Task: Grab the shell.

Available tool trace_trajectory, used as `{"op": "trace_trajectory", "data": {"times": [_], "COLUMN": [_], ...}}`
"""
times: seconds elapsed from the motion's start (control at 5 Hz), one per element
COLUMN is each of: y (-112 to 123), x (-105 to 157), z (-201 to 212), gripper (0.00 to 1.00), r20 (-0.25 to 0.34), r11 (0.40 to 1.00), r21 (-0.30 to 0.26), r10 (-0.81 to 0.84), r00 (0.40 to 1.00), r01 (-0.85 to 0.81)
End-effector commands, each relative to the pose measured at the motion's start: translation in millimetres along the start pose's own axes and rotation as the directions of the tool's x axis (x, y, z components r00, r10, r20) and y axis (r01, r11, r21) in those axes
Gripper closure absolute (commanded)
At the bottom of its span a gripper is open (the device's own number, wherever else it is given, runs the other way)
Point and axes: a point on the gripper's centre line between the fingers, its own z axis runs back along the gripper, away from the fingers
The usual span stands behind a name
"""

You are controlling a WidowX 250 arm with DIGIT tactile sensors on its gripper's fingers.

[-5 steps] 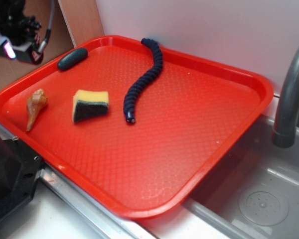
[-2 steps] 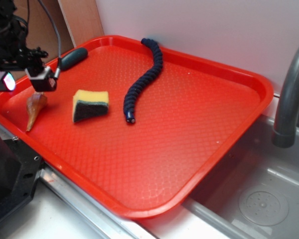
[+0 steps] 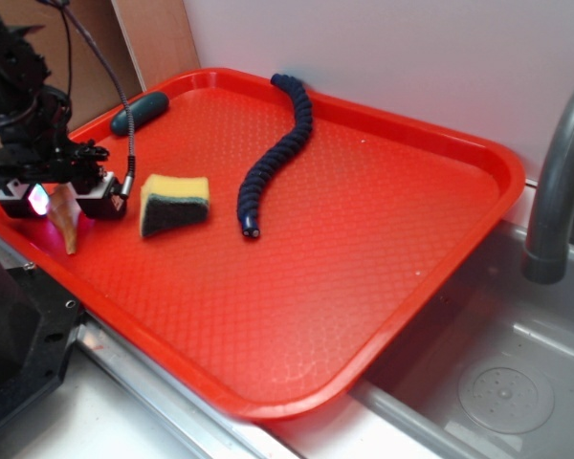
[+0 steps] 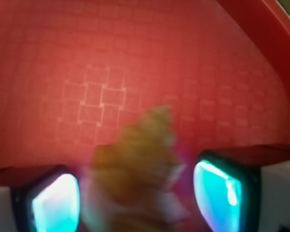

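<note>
Straddling the shell (image 4: 135,174), the claw (image 3: 65,199) (jaws apart).

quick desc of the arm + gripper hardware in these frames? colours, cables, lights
Black arm, a dark cable looping down its side. The gripper has two blocky fingers with white housings and black-framed pads. The pads glow: cyan in the wrist view, pinkish from the exterior camera. No markings legible.
</note>
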Motion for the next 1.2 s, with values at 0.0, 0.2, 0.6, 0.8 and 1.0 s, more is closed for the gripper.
{"op": "trace_trajectory", "data": {"times": [0.0,0.2,0.6,0.8,1.0], "y": [34.2,-6.9,-76.0,-109.0,-130.1], "x": [-34.8,1.9,47.3,42.9,32.0], "z": [16.4,64.5,156.8,187.8,215.8], "gripper": [1.0,1.0,1.0,1.0,1.0], "r20": [-0.06,-0.109,-0.049,0.017,0.078], "r11": [0.994,0.965,0.889,0.819,0.777], "r21": [-0.021,-0.113,-0.041,0.018,0.019], "r10": [-0.105,-0.251,-0.458,-0.574,-0.629], "r00": [0.993,0.962,0.888,0.818,0.774], "r01": [0.104,0.239,0.456,0.574,0.63]}}
